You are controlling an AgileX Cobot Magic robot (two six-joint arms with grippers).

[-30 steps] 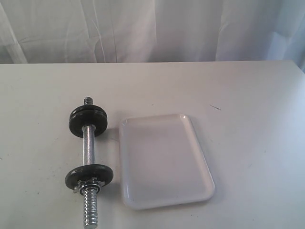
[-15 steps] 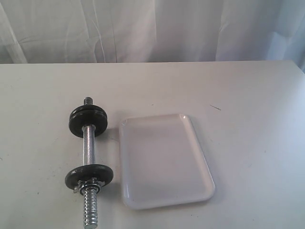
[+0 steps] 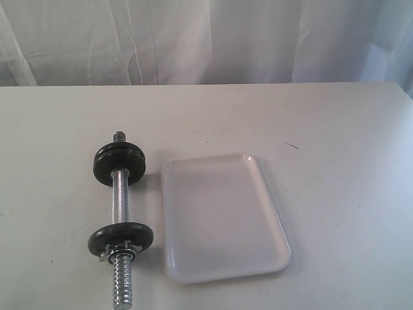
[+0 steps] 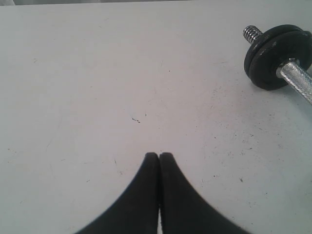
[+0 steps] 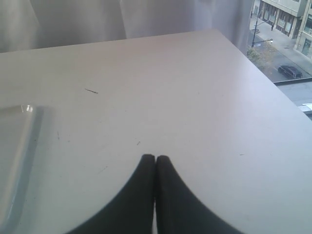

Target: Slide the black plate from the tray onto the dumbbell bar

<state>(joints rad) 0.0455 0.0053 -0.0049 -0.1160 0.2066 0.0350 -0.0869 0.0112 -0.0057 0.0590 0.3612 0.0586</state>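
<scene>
Loading looked finished: your tray (image 3: 213, 159) held nothing, and every dark disc sat on the dumbbell bar (image 3: 119, 200) just beside it, the far discs (image 3: 119, 165) paired, the near disc (image 3: 120, 237) alone. Which was the black plate I could not tell. Your left gripper (image 4: 159, 156) and right gripper (image 5: 155, 158) hung pinched together, empty, over the table (image 4: 97, 73). Next you likely needed only to keep both arms clear.

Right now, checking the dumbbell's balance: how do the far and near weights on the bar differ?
The far weight looks thicker, seemingly two stacked discs; the near weight looks like one thin disc. A nut sits outside the near weight; none shows by the far weight. Both are black, round, on the dumbbell bar.
</scene>
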